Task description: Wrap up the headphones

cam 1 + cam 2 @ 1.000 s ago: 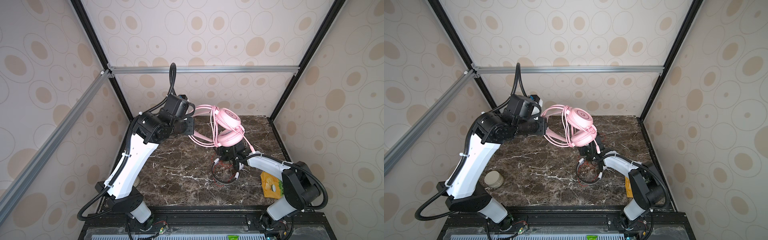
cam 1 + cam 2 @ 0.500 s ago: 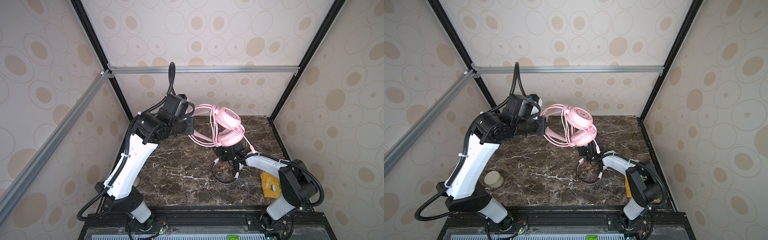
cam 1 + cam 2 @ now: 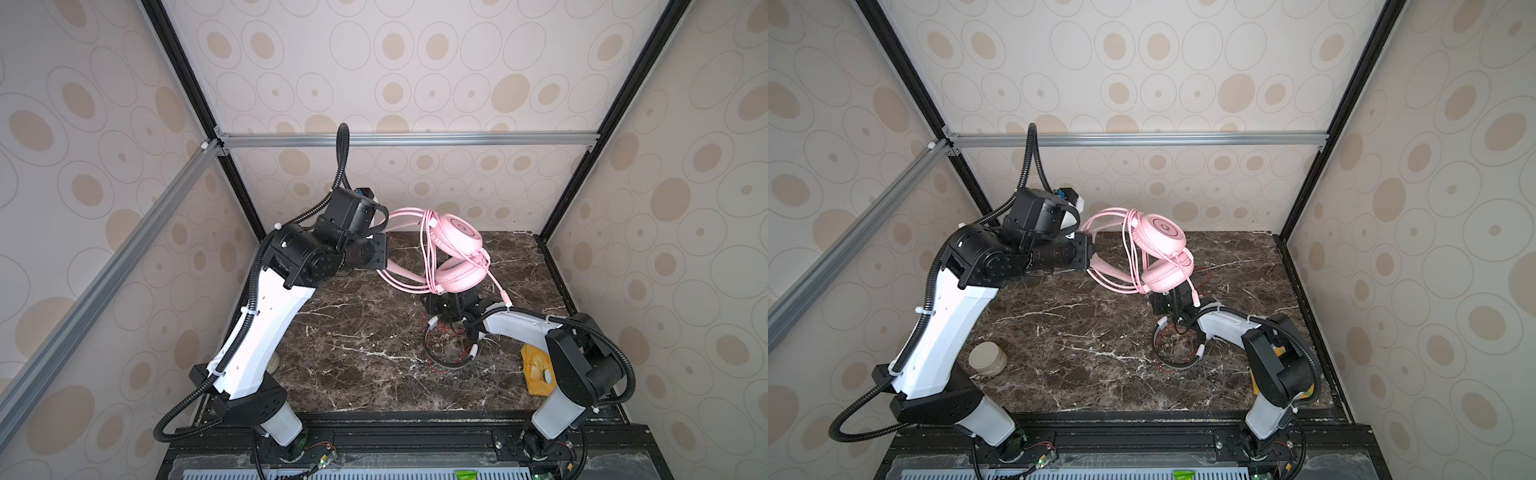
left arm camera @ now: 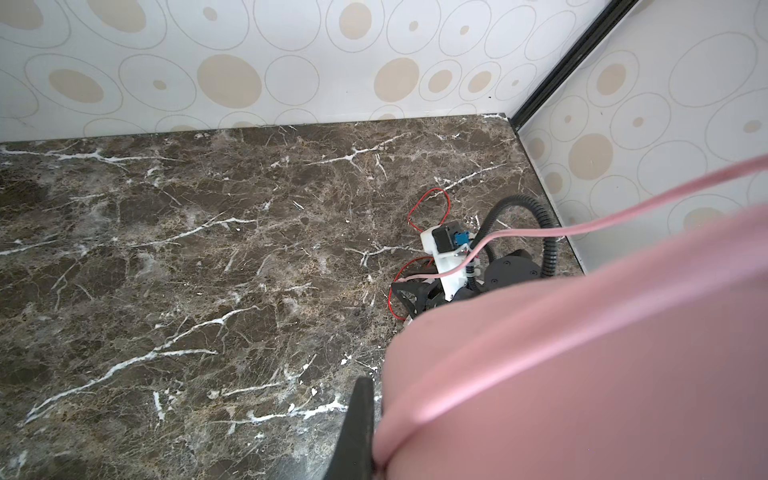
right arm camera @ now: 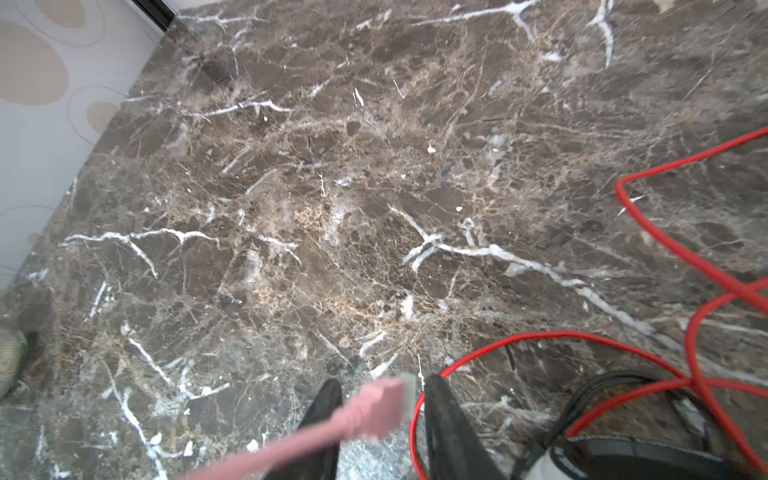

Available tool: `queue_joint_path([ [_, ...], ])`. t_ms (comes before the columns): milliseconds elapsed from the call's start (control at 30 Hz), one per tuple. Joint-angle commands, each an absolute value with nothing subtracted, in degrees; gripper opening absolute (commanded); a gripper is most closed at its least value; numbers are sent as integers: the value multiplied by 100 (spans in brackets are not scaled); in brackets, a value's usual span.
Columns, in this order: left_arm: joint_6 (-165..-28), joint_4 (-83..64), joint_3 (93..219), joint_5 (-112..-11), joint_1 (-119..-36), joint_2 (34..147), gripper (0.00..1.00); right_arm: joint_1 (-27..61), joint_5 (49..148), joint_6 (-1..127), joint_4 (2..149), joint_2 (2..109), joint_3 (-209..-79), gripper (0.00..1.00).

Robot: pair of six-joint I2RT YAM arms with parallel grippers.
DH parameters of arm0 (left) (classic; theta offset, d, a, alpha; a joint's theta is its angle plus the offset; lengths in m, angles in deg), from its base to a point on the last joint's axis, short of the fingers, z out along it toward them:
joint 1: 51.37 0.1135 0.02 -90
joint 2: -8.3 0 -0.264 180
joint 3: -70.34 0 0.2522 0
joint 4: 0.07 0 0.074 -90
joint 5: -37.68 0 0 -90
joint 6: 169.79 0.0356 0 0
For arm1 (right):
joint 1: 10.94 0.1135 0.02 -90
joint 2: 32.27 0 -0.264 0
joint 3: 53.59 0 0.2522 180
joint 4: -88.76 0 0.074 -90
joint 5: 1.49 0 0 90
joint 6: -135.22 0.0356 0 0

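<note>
Pink headset [image 3: 457, 239]: aloft, left claw [image 3: 384, 259] clamped on its headband, pink cable [image 3: 427, 253] looped round it, plug [image 5: 374, 409] between right claw's [image 5: 380, 415] half-parted jaws (grip unclear); white-and-black headset [image 3: 446, 366] on desk [image 3: 357, 332], red cable [image 5: 557, 333] loose, not yet wrapped.

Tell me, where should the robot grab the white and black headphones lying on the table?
Grip the white-and-black headset by the bare middle of its thin headband, coming down from above. It lies on its side on the table, so the band makes an open arc that jaws can probably straddle. Its ends run under the right arm, and the loose red cable could slip.
</note>
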State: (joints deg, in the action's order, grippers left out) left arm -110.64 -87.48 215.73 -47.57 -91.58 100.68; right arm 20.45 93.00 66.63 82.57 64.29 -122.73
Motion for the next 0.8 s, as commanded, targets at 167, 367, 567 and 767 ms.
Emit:
queue_joint_path([
  [167,-11290,-8583,21897,-4902,-9135,9944,0,2141,9084,6597,8858,6426,-12054,28],
  [367,-11317,-8616,21917,-4796,-9119,9942,0,2163,9022,6557,8840,6292,-11941,5],
  [567,-11662,-8444,22014,-4959,-8620,9912,0,2238,8976,6739,7933,5493,-11570,0],
  [767,-12033,-7845,21933,-5419,-7981,9935,0,2363,8925,6717,6354,4546,-11695,0],
])
